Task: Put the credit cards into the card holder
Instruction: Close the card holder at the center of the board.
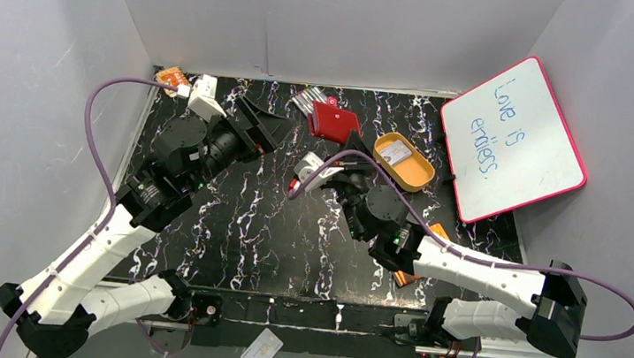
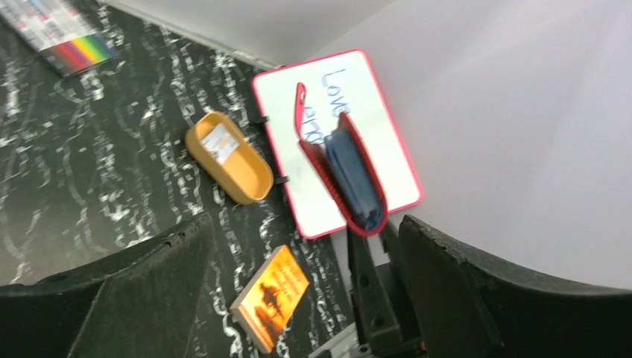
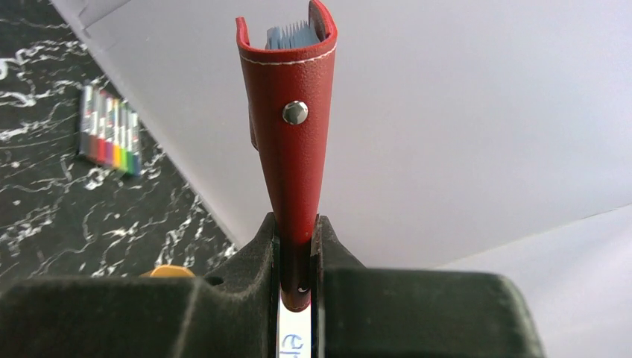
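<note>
- Closest in the top view, a whitish card [image 1: 262,349] lies askew on the grey strip in front of the arm bases, off the black marbled table [image 1: 271,245].
- An orange booklet [image 2: 270,297] lies flat on the table's right side. In the top view it is mostly hidden under the right forearm.
- The right gripper [image 3: 296,231] is clenched on the narrow bottom edge of the red wallet [image 3: 289,149] and holds it in the air over the far middle of the table.
- The wallet's long axis runs straight out from the fingers, with its silver stud [image 3: 295,112] facing the wrist camera. Its open mouth points away from the gripper, toward the back wall.
- Light-blue card edges [image 3: 291,35] show inside that mouth.
- The left gripper [image 1: 266,122] has its fingers spread wide and grasps nothing. It sits just left of the wallet and is aimed toward it.
- An orange oval tray [image 1: 420,177] rests on the table just right of the wallet, with a small white card [image 1: 394,152] inside it.
- A pink-rimmed whiteboard [image 1: 533,122] with blue writing lies at the far right, near the tray.
- A marker pack [image 1: 307,98] lies by the back wall, behind the wallet.
</note>
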Available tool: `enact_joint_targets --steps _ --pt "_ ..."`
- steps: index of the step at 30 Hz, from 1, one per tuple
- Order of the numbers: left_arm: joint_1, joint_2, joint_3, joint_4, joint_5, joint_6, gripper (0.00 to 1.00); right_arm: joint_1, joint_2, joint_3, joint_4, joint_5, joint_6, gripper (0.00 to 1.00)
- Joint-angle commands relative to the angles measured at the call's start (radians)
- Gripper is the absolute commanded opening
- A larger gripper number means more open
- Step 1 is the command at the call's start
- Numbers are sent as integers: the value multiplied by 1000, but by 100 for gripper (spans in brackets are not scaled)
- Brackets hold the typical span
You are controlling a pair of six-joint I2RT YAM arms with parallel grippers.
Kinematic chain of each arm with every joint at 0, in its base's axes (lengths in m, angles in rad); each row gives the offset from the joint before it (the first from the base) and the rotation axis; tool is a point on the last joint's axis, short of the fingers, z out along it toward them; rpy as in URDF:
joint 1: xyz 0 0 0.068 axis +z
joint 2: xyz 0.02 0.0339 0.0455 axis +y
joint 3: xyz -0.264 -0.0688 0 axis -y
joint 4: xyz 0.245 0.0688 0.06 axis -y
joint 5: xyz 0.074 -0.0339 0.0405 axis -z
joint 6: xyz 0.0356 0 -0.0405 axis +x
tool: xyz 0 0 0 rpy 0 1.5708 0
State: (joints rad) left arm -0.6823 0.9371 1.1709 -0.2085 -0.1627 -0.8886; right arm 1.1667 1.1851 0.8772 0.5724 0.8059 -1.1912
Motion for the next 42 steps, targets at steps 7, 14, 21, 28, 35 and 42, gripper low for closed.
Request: enact_joint_targets --steps 7,14,21,28,35,42 --pt "5 55 22 192 150 -36 91 79 42 5 378 45 -335 0" --pt "5 113 59 217 233 -60 91 95 76 22 422 54 -386 0" --pt "5 105 28 248 226 -83 83 96 97 52 417 76 -386 0" --pt "6 126 5 282 254 -98 62 100 112 74 415 97 -388 0" --pt "5 155 5 269 273 -97 57 103 118 86 415 105 -390 0" --pt "5 170 -3 285 278 -107 40 109 118 85 418 111 -393 0"
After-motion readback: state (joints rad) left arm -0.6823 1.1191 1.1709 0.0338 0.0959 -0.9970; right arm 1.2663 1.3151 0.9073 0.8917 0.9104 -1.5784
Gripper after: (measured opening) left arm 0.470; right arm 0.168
